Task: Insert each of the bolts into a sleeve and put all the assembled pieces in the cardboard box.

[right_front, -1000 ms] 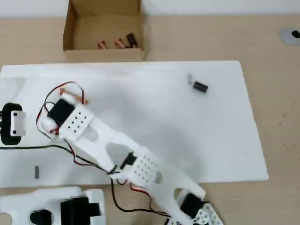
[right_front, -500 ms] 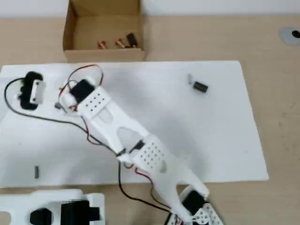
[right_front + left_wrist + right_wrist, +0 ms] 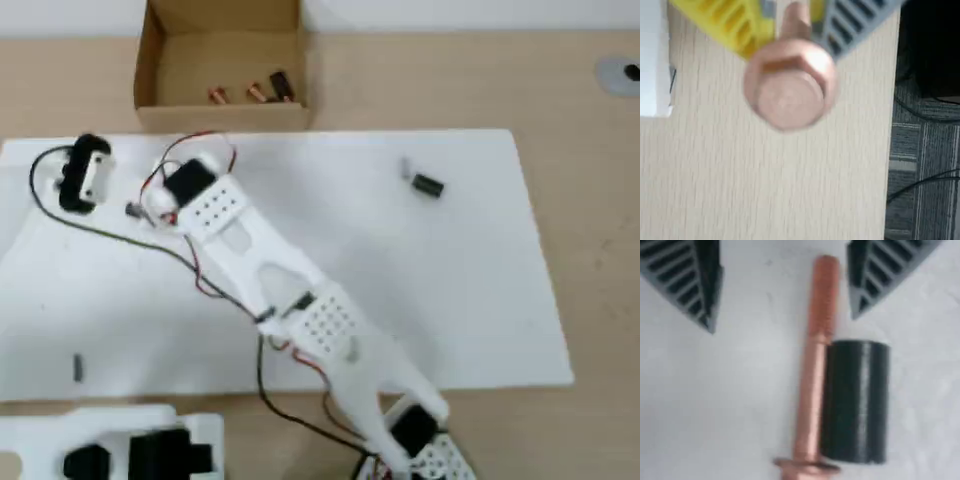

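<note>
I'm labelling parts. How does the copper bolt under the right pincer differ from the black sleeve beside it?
The bolt is longer and thinner; the sleeve is shorter and thicker. The bolt has a wide head at one end; the sleeve is a plain cylinder. The bolt is copper-coloured, the sleeve black. Both lie side by side on the white mat.

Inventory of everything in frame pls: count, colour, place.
table: 1, light wood.
mat: 1, white, on table.
cardboard box: 1, brown, beyond mat.
boxed pieces: copper and black, count unclear.
lone sleeve: 1, black, mat's right part.
grey bits: 2, mat's near-left and by lone sleeve.
lying bolt: 1, copper, on mat.
second sleeve: 1, black, beside lying bolt.
held bolt: 1, copper, in left gripper.
left gripper: yellow and grey fingers, shut on held bolt.
right gripper: dark fingers, open over lying bolt.
</note>
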Robot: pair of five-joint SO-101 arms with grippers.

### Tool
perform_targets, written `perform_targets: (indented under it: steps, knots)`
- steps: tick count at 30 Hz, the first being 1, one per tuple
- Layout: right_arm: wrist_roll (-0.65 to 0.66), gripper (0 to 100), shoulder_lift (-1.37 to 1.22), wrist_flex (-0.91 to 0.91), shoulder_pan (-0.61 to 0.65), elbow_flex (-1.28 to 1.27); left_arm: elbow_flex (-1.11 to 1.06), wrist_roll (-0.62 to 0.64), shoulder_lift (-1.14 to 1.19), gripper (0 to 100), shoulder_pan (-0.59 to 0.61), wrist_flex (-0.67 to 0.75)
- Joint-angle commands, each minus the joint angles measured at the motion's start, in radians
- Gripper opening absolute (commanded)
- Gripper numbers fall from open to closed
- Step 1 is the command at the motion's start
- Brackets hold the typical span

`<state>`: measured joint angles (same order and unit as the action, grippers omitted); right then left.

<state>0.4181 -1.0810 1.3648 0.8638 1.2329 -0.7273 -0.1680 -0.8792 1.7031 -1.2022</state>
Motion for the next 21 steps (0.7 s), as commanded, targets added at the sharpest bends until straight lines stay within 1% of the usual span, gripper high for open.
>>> perform_targets:
  steps: [1,5,9,17,21]
  knots:
    - [-0.014,21.3,0.008,-0.017,-0.021,0.038,0.008,0.006,-0.005,1,-0.043,0.018]
    - [-0.014,21.3,-0.015,-0.017,-0.013,0.041,0.006,0.008,-0.005,1,-0.078,0.014]
    - [-0.011,21.3,-0.016,-0.017,0.028,0.041,0.008,0.028,-0.005,1,-0.083,0.012]
    - [-0.012,21.3,-0.018,-0.017,0.099,0.042,0.000,0.028,-0.005,1,-0.087,0.012]
    - [-0.012,21.3,-0.022,-0.061,0.114,0.036,0.000,0.028,-0.005,1,-0.089,0.014]
